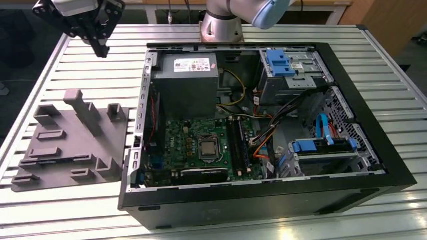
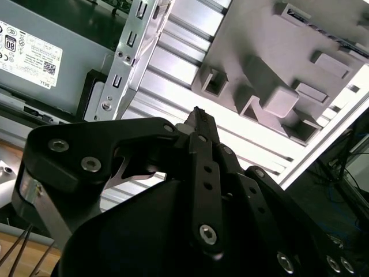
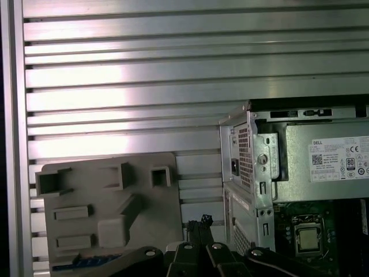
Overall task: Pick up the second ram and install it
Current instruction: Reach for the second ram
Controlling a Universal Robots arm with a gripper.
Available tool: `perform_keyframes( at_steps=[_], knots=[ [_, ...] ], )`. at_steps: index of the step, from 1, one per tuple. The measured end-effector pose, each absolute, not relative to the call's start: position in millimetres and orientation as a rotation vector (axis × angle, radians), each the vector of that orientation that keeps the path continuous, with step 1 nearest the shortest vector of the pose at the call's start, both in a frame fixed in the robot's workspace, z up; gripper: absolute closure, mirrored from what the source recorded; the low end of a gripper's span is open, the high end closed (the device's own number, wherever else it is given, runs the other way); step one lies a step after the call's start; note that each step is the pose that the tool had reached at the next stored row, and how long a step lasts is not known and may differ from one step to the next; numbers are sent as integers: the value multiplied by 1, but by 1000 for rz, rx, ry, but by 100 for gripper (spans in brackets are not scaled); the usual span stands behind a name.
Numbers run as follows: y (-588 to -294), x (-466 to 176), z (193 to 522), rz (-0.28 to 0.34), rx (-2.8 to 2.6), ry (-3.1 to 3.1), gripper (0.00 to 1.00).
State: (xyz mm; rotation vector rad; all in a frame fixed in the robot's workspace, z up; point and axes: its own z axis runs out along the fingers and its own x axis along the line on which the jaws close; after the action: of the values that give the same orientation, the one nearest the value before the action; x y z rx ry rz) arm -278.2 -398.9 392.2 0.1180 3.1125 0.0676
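Note:
My black gripper [image 1: 102, 52] hangs high above the slatted table at the exterior view's far left, behind the grey holder [image 1: 70, 142] and left of the open computer case [image 1: 373, 165]. Its fingers meet at the tips in both wrist views [image 2: 199, 115] [image 3: 200, 221], shut with nothing between them. A thin dark, bluish-green strip [image 3: 86, 261] lies in a slot along one edge of the holder [image 3: 109, 202]; it looks like the second ram, though I cannot be sure. The green motherboard [image 1: 193, 142] with its long black slots [image 1: 238, 145] lies inside the case.
The grey power supply [image 1: 185, 82] sits behind the motherboard, with blue drive brackets [image 1: 279, 62] and orange and blue cables [image 1: 267, 145] to its right. The arm's base [image 1: 223, 22] stands behind the case. Bare aluminium slats [image 3: 173, 75] surround the holder.

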Motion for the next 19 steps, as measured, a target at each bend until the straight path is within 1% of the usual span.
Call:
perform_keyframes(
  at_steps=[19],
  knots=[
    [-399,-292,392,68,118,3112,89]
  ],
)
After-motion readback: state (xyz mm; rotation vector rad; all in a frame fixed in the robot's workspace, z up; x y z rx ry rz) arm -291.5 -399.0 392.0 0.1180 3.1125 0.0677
